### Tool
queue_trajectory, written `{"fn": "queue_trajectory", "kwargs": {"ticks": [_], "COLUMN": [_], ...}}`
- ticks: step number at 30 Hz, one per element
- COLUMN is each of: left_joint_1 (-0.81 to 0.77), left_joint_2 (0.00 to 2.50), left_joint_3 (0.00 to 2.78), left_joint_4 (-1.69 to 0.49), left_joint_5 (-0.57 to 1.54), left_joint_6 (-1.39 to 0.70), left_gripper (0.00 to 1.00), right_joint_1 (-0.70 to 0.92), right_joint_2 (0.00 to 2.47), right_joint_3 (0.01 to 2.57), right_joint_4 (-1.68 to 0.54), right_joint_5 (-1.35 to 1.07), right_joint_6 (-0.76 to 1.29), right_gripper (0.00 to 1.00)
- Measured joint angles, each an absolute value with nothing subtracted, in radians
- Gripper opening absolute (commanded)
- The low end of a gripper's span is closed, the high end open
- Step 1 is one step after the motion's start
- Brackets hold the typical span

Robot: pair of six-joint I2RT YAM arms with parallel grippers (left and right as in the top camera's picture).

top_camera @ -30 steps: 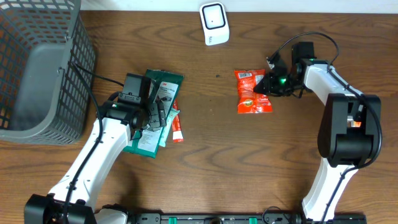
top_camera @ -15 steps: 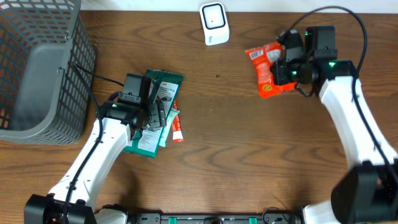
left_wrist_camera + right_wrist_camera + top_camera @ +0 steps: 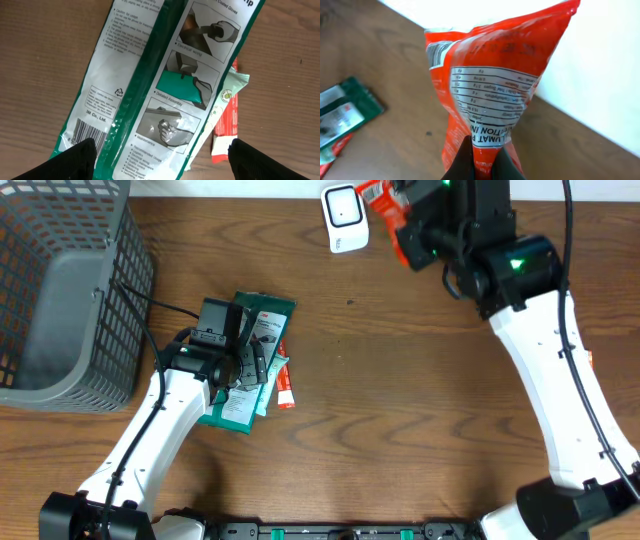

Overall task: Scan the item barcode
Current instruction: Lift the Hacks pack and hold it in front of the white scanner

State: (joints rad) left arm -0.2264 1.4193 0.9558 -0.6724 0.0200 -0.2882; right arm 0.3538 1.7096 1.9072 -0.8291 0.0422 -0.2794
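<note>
**Bag held up beside the scanner**

The red bag (image 3: 385,202) is clenched at one sealed end by the right jaws. In the overhead view it is seen raised at the far edge of the table (image 3: 400,430), just beside the white scanner (image 3: 344,218), on the right side of it. Whether the bag touches the scanner cannot be told from above. In the right wrist view the bag stands up from the closed jaws, which pinch its lower seam. A printed nutrition table is turned to the camera, and thin dark lines like a barcode (image 3: 439,54) are seen near the upper left edge of the bag.

The left jaws are released and spread wide. In the left wrist view their dark fingertips (image 3: 75,156) are seen at the two bottom corners, and nothing is held between them. They hang over a pile of green and white packets (image 3: 165,90), which lie flat on the table and overlap each other. A red packet (image 3: 225,135) sticks out from under this pile. From above, the pile is found left of the middle of the table, partly hidden by the left arm (image 3: 160,420). A grey basket (image 3: 60,290) stands at the far left corner, well apart from the bag.
</note>
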Motion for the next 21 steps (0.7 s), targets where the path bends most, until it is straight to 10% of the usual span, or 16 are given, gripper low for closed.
{"fn": "queue_trajectory", "kwargs": {"ticks": [21], "left_joint_1": [-0.226], "left_joint_2": [1.419], "left_joint_3": [0.956], "left_joint_4": [-0.672], "left_joint_5": [0.02], "left_joint_6": [-0.288], "left_gripper": [0.85], "right_joint_1": [0.464], "right_joint_2": [2.306], "right_joint_3": [1.909], "right_joint_4": [0.083], "right_joint_5": [0.509], "right_joint_6": [-0.917], "right_gripper": [0.01]}}
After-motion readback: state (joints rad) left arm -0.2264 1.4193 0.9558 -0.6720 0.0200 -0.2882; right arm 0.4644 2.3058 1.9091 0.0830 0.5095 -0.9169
